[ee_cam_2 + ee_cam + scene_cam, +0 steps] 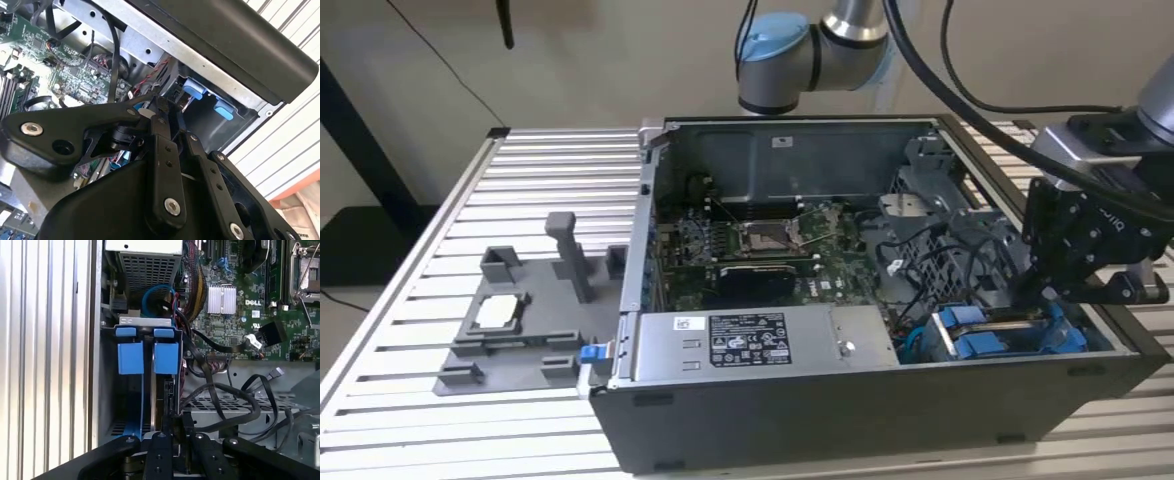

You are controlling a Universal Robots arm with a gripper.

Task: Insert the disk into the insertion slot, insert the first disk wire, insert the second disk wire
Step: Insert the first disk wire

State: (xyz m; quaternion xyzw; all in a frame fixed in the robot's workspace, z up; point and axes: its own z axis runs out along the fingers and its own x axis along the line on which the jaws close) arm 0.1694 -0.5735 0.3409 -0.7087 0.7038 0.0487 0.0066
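The gripper [1038, 298] hung over the corner of the computer case [854, 425], just beyond the end of the power supply [761, 345], reaching down into the insertion slot [111, 405]. It was nearly closed, most likely clamped on something.

From the exterior view's left, a grey fixture tray [507, 335] sat on the counter [400, 400] close to one end of the power supply, with the slot just beside the supply's other end. The disk [1003, 335] stood on edge inside that slot, so the first step looked done or nearly so. Its long axis ran along the case's near wall, blue tabbed end toward the power supply.

A black wire connector [267, 332] lay loose over the motherboard [225, 320], so I judged both wires not yet plugged in.
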